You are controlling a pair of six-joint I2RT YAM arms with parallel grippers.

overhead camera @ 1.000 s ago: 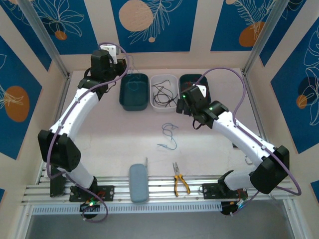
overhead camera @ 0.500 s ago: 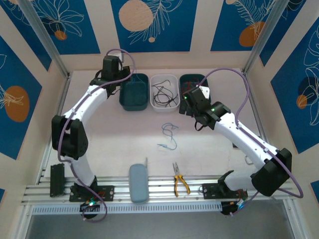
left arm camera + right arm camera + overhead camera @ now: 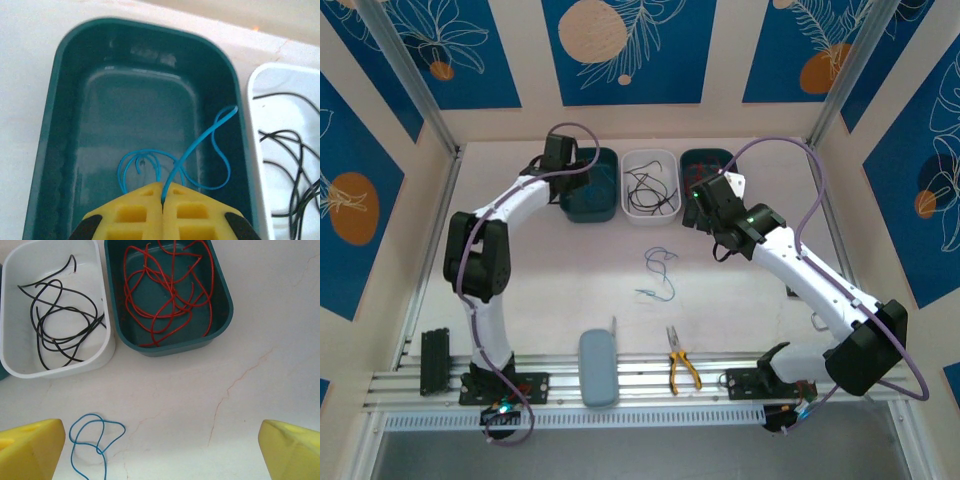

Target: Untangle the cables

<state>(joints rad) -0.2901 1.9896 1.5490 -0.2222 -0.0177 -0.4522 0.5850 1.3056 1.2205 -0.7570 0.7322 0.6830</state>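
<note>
Cable held: light blue cable (image 3: pixel 196 146), pinched in fully closed left gripper (image 3: pixel 163 200), looping into left teal tray (image 3: pixel 50 125)
Right gripper (image 3: pixel 161 452): spread wide, empty, above table (image 3: pixel 260 390)
Red cables (image 3: pixel 172 300): in right teal tray (image 3: pixel 226 310)
Black cables (image 3: pixel 60 332): in white tray (image 3: pixel 108 335)
Loose blue cable (image 3: pixel 98 450): on table

No words, numbers or labels can be read anywhere. The blue wall panels (image 3: pixel 620 50) have only drawn leaves and round orange shapes, no letters.
</note>
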